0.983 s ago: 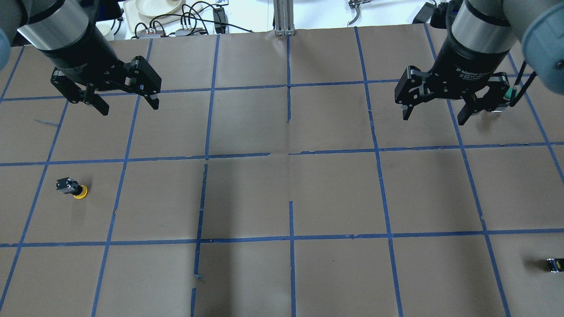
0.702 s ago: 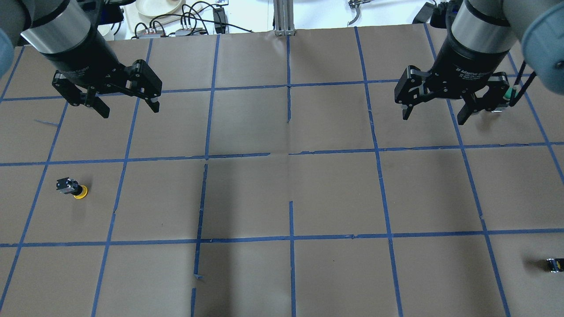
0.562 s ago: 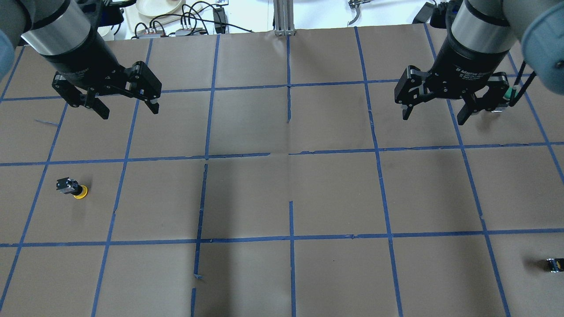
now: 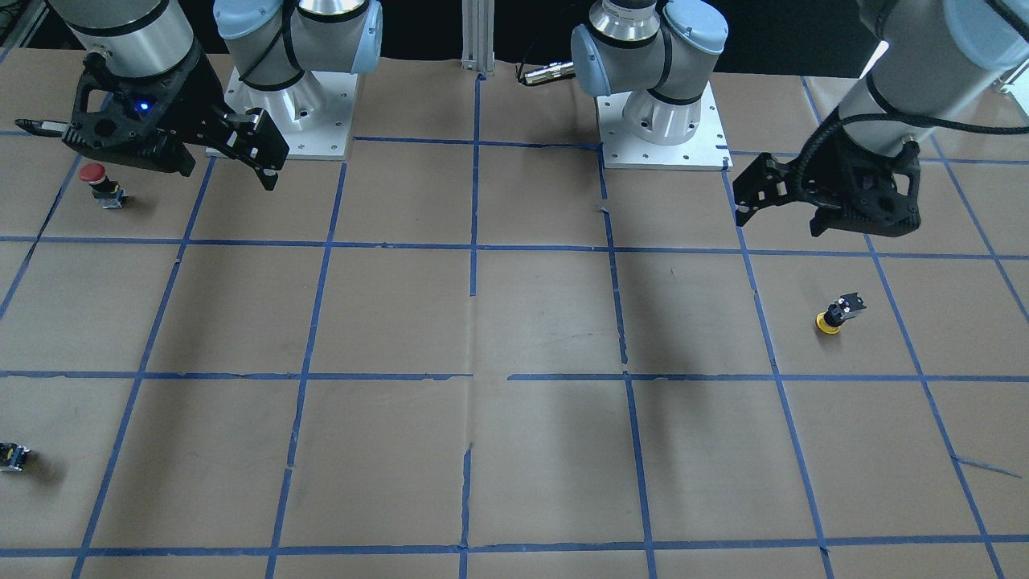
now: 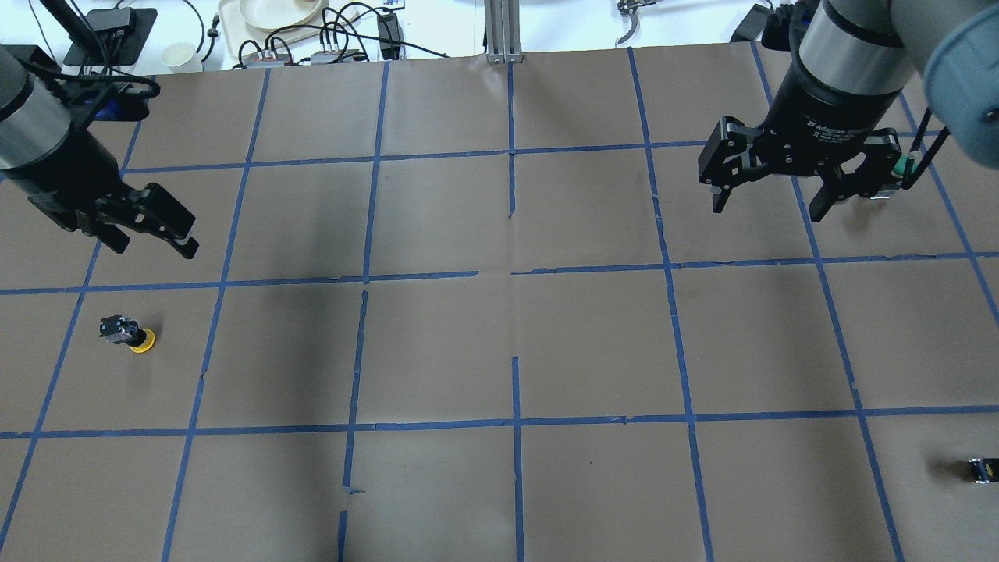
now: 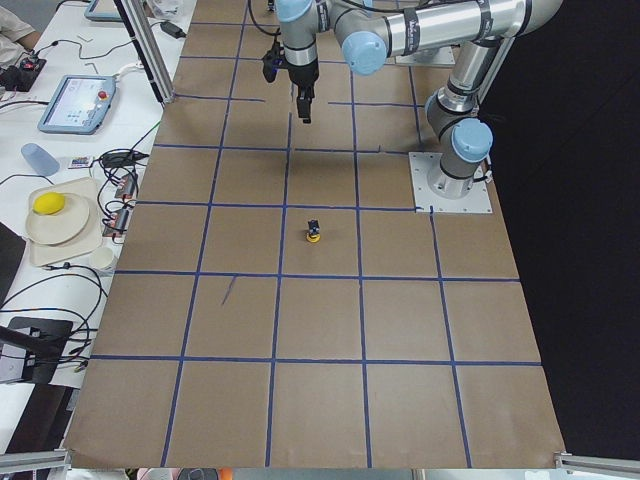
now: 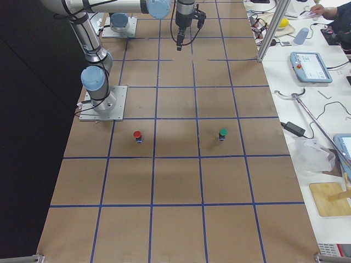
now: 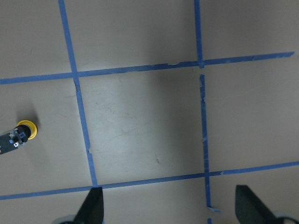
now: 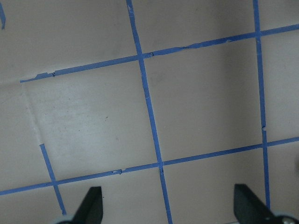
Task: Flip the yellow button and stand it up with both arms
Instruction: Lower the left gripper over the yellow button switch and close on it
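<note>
The table [image 5: 593,343] is covered in brown paper marked into squares with blue tape.

The left arm [image 5: 31,133] enters at the overhead view's left edge, and its upper part is cut off by the frame. The right arm [image 5: 851,55] enters at the top right corner, also cut off.

The left gripper [image 5: 152,248] hangs above the paper with its fingers apart and nothing between them. The right gripper [image 5: 766,211] hangs likewise with fingers apart and empty.

The yellow button [image 5: 131,333] rests in the square just beyond the left gripper, apart from it. Its cap is on the paper and its black body is on top. In the left wrist view it sits at the left edge, partly cut off.

The red button [image 7: 137,135] and the green button [image 7: 222,133] stand below the right arm. In the overhead view the green one is mostly hidden behind the right gripper.

A small black part [image 5: 983,469] lies at the right edge, cut off and too small to make out.
</note>
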Robot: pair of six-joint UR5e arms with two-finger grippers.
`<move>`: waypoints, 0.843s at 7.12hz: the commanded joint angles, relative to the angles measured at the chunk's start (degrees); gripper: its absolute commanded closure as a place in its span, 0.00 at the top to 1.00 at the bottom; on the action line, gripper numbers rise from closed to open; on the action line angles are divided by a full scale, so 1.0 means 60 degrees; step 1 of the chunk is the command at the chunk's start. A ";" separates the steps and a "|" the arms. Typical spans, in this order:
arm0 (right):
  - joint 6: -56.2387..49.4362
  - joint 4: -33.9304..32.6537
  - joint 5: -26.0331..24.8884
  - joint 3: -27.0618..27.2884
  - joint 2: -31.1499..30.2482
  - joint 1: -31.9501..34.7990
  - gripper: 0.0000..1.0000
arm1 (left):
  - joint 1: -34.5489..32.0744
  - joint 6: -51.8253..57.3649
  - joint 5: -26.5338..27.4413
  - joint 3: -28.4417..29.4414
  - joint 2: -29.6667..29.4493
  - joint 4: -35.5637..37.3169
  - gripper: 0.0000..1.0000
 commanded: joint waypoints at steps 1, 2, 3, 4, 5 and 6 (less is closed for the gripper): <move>0.0000 0.0008 -0.0004 -0.0006 0.0006 0.0000 1.00 | 0.1025 0.3326 0.0018 -0.0967 -0.0067 0.1264 1.00; 0.0000 0.0008 0.0011 0.0009 -0.0009 0.0000 1.00 | 0.1319 0.4979 0.0033 -0.1479 -0.0183 0.2256 1.00; 0.0000 0.0008 0.0011 0.0009 -0.0009 0.0000 1.00 | 0.1698 0.6576 0.0396 -0.1832 -0.0532 0.2948 1.00; 0.0000 0.0008 0.0040 -0.0006 -0.0009 0.0000 1.00 | 0.2021 0.8260 0.0399 -0.1923 -0.0855 0.3317 1.00; 0.0014 0.0022 -0.0003 -0.0006 -0.0009 0.0000 1.00 | 0.2373 1.0003 0.0385 -0.2025 -0.1163 0.3683 1.00; 0.0000 0.0022 -0.0004 0.0009 -0.0009 0.0000 1.00 | 0.2579 1.1195 0.0385 -0.2244 -0.1354 0.4093 1.00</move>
